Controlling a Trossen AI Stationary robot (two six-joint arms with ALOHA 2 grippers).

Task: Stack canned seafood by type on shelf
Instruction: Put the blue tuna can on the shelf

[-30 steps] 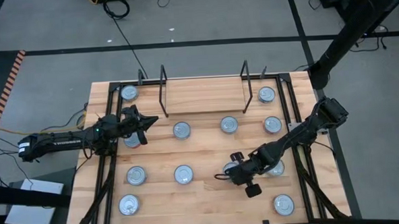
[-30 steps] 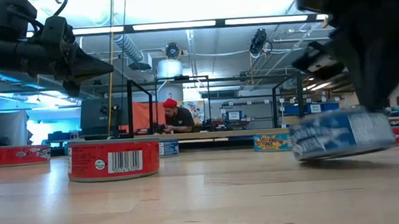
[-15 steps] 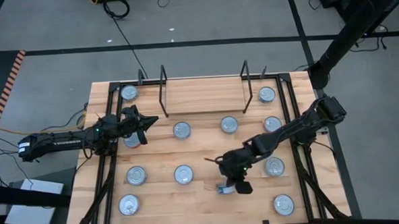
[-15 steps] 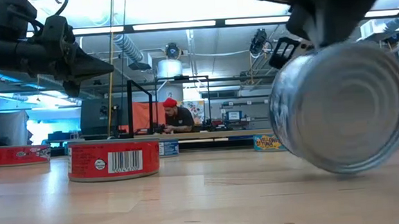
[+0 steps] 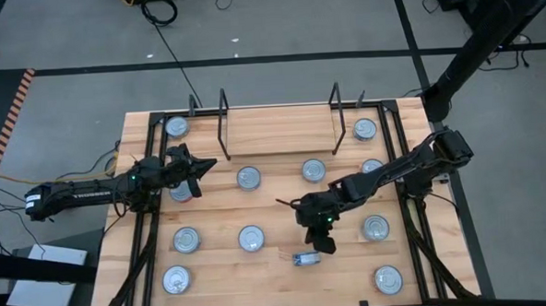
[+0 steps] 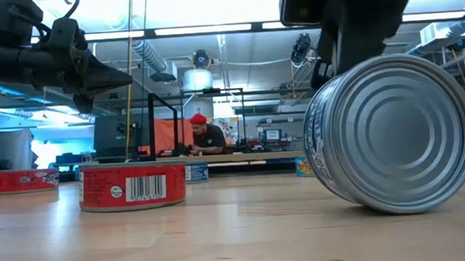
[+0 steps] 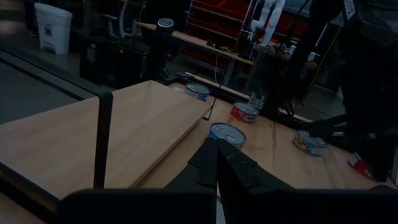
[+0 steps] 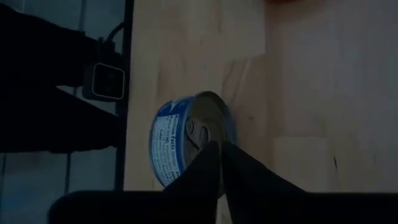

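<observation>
A blue-labelled can of seafood [image 5: 305,259] stands on its rim on the table, filling the right of the low view as a big silver can [image 6: 390,133]. My right gripper [image 5: 327,243] hovers just behind it, fingers together and holding nothing; its wrist view shows that can [image 8: 180,146] beyond the fingertips [image 8: 217,148]. Other cans [image 5: 247,178] [image 5: 313,171] lie flat on the board. The shelf [image 5: 277,130] between two black wire uprights is bare. My left gripper [image 5: 202,164] is shut and waits over the table's left part, above a can [image 5: 177,191].
More flat cans sit at the left [image 5: 185,239], the middle [image 5: 251,238], the right [image 5: 376,228] and the back corners [image 5: 177,127] [image 5: 364,129]. A red can [image 6: 132,186] stands near the low camera. Black rails [image 5: 144,232] run along both table sides. A person sits far behind the table.
The blue can, tilted under the right gripper a second ago, has tipped onto its rim and come free. The right gripper has swung left and back. The left arm has not moved.
</observation>
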